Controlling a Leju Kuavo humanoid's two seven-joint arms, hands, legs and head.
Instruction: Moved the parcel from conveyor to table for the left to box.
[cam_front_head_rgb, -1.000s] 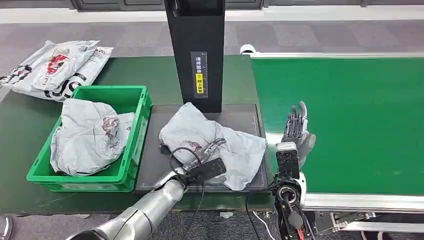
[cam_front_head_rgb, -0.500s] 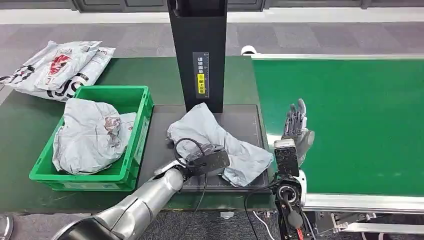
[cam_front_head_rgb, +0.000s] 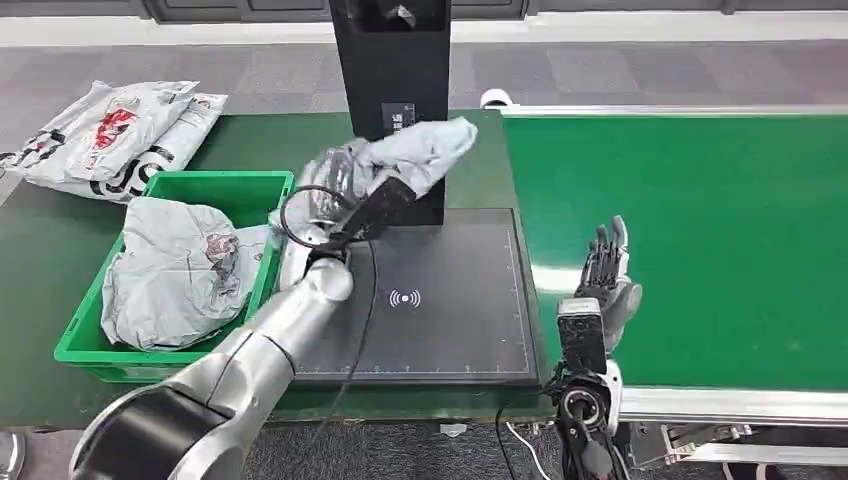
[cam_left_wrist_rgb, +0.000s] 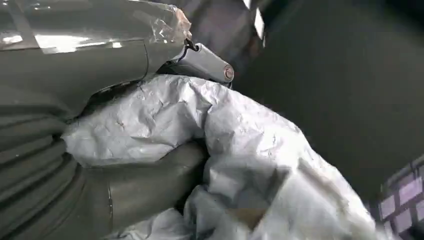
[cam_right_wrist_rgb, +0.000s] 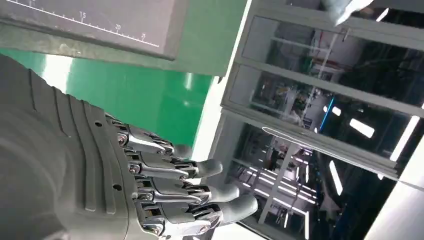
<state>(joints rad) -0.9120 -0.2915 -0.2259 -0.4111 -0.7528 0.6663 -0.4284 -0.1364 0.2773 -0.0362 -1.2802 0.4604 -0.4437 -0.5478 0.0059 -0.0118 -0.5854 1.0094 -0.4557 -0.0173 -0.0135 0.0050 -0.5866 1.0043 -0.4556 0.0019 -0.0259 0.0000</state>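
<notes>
The green conveyor (cam_front_head_rgb: 700, 240) fills the right half of the frame and carries nothing, and the dark green tabletop (cam_front_head_rgb: 60, 240) takes the left half, with a black pad (cam_front_head_rgb: 440, 320) at its centre and a black post (cam_front_head_rgb: 392, 60) standing at the pad's far edge. At centre left sits the green box (cam_front_head_rgb: 285, 190), already holding one grey bag (cam_front_head_rgb: 175, 270); more bags (cam_front_head_rgb: 110, 135) lie at the upper left. The parcel (cam_front_head_rgb: 420, 150) hangs in the air in front of the post, above the pad, clamped in the left hand (cam_front_head_rgb: 345, 185); the left wrist view shows the thumb pressed into its crumpled grey film. The right hand (cam_front_head_rgb: 605, 275) stands at lower right over the conveyor's near edge, fingers apart and holding nothing. I judge the boxing step is now in hand: the next move should carry the parcel toward the left, over the box's near wall, and release it there. The post stands very close behind the parcel, so the room for moving is on the left side.
</notes>
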